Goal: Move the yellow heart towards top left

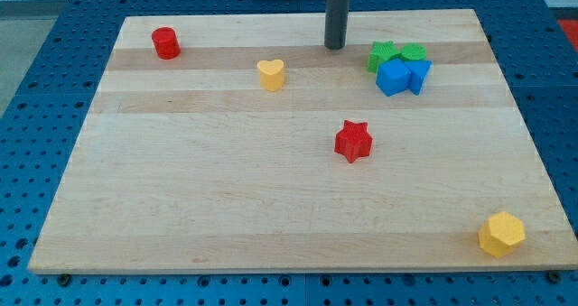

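Pale wooden board [181, 189]; glossy yellow heart [270, 74] left of my tip [335, 47], a jawless tool.

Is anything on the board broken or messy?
Nothing looks broken. Only the green and blue blocks are bunched together at the view's top right. My tip touches no block.
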Controlling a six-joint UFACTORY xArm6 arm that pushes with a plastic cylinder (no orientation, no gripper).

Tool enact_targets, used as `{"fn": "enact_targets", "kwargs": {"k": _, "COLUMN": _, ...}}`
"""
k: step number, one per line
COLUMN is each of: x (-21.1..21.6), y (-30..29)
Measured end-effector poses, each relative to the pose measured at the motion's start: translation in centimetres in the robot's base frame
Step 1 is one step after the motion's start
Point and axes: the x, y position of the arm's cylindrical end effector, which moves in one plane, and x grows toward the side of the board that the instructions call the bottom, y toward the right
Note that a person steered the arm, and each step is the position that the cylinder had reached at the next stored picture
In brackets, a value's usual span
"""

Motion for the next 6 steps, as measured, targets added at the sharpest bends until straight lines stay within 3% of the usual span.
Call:
{"fn": "enact_targets", "kwargs": {"k": 2, "x": 8.8, "y": 0.6}}
{"fn": "enact_targets", "kwargs": {"k": 5, "x": 1.4, "y": -20.8}}
{"fn": "enact_targets", "kwargs": {"k": 6, "x": 3.4, "y": -16.9}}
